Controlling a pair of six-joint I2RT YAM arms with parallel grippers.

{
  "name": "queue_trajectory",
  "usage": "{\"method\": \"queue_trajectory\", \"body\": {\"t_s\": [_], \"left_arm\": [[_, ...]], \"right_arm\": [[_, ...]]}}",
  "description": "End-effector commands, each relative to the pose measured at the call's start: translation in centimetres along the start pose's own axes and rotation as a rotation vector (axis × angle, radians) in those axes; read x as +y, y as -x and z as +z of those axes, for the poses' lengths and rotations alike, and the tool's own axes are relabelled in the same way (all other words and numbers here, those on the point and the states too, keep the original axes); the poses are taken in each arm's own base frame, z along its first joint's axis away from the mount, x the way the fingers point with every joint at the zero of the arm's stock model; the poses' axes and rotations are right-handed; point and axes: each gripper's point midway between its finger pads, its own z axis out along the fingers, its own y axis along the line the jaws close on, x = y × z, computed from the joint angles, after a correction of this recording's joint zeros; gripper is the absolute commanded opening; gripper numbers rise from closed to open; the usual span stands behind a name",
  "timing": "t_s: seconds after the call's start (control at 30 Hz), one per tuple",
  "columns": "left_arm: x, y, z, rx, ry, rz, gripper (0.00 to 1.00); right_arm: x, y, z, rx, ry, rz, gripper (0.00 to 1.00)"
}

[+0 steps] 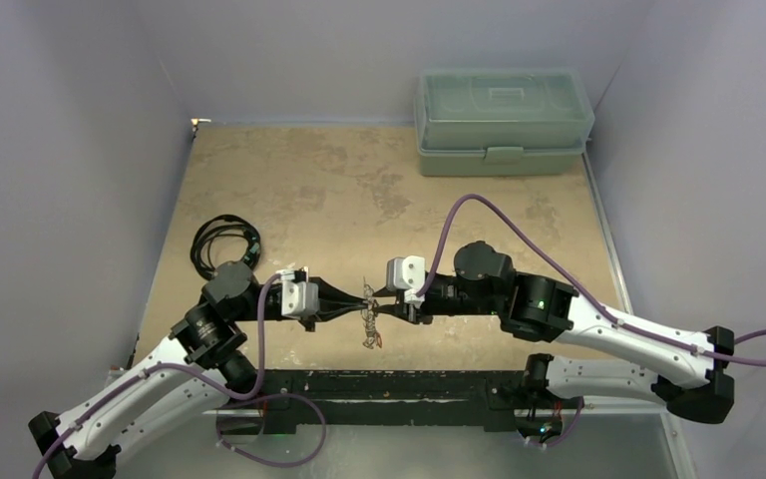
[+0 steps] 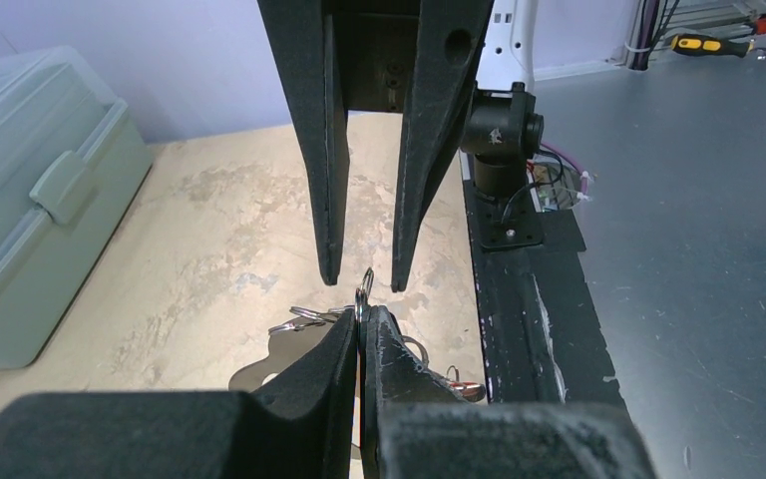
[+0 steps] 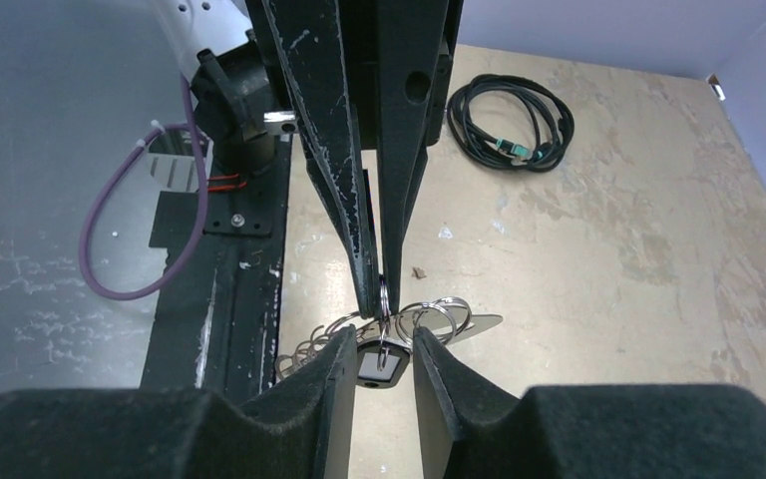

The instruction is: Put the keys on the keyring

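At the near edge of the sandy, mottled tabletop [image 1: 359, 190], a flat black mounting rail [image 1: 389, 384] carries the bases of both arms, which reach inward until their tips almost meet over the middle.

The left tool [image 2: 361, 321] has its black fingers pressed together, pinching a small silvery wire ring [image 2: 363, 291] that stands upright and edge-on above the fingertips. The right tool [image 3: 384, 344] faces it from the other side with its fingers spread. A clear gap shows between them, and the pinched ring sits in line with that gap. In the right wrist view, a tiny dark-headed key [image 3: 377, 367] hangs below the ring, between the spread fingers and touching neither.

Just beneath the two tools is the flat silvery-grey D-shaped metal keyring [image 3: 477, 323], with several more wire loops bunched along its edge. The plate hangs clear of the tabletop. Beside it, on the side nearer the rail, hangs a tiny red-headed key [image 2: 466, 390].

Farther back on the left, well apart from the tools, a black coiled cable [image 1: 221, 244] lies on the tabletop. At the far right corner stands a pale green plastic box [image 1: 504, 120] with its lid closed.
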Motion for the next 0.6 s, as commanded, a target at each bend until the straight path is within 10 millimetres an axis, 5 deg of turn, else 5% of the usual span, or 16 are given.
{"method": "queue_trajectory", "body": {"t_s": [0.0,0.43,0.57], "left_arm": [[0.19,1.27,-0.13,-0.045,0.013,0.050,0.00],[0.09,1.46,-0.20,-0.053,0.010,0.056,0.00],[0.13,1.32,-0.16,-0.049,0.010,0.053,0.00]], "right_arm": [[-0.02,1.45,0.12,-0.044,0.009,-0.006,0.28],[-0.39,1.37,-0.16,-0.044,-0.017,-0.013,0.24],[-0.37,1.40,-0.07,-0.045,-0.014,-0.016,0.11]]}}
